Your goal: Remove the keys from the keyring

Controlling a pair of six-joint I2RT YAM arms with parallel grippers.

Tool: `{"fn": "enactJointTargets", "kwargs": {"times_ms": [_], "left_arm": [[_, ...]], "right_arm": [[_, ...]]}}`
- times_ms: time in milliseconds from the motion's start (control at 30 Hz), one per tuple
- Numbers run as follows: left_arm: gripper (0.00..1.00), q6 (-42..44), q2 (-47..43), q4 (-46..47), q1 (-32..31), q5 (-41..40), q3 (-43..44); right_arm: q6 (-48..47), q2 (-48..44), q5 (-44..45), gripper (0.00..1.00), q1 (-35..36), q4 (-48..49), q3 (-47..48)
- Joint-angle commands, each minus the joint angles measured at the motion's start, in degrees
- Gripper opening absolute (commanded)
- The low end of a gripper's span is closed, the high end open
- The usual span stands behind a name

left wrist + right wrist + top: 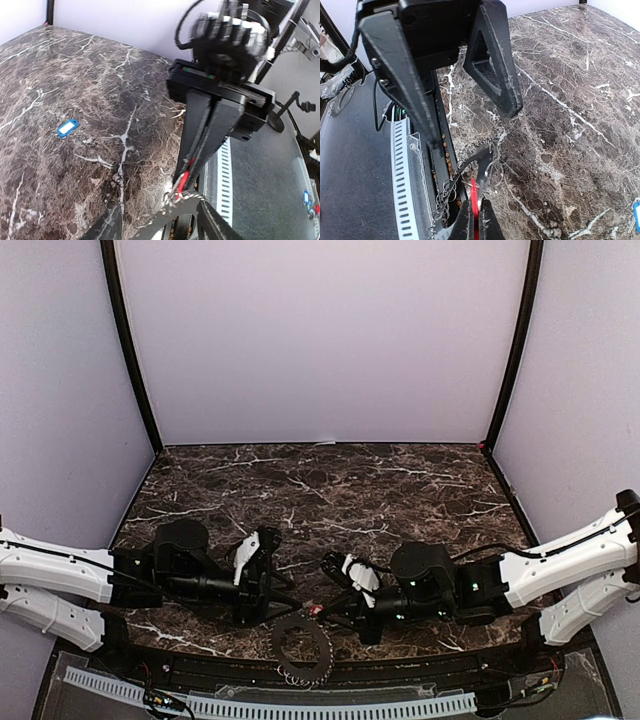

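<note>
The grey toothed keyring [278, 648] hangs over the table's front edge between the two grippers. It also shows in the left wrist view [175, 212] and the right wrist view [487, 152]. My right gripper [476, 222] is shut on the red key [474, 200], which sits at the ring's rim; the same grip shows in the left wrist view [187, 175]. My left gripper [160, 227] is open, its fingers [495, 65] spread on either side of the ring's top. The blue key [67, 127] lies alone on the marble, off the ring.
The dark marble table [330, 490] ends at a front edge with a white slotted cable strip [300, 705] below it. Small wire loops [437, 200] hang from the ring by the edge. Pale walls enclose the table.
</note>
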Motion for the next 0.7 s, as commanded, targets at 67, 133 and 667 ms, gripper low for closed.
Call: {"fn": "enactJointTargets", "kwargs": {"times_ms": [67, 133, 667], "left_arm": [[0.52, -7.15, -1.26, 4.46, 0.32, -3.15, -3.45], [0.49, -7.14, -0.83, 5.74, 0.32, -2.49, -3.98], [0.33, -4.39, 6.98, 16.69, 0.32, 11.38, -3.83]], "right_arm": [[-0.17, -3.12, 1.9, 0.0, -0.24, 2.3, 0.72], [-0.3, -3.61, 2.07, 0.0, -0.31, 1.87, 0.87], [0.32, -4.26, 3.16, 0.0, -0.28, 1.34, 0.93]]}}
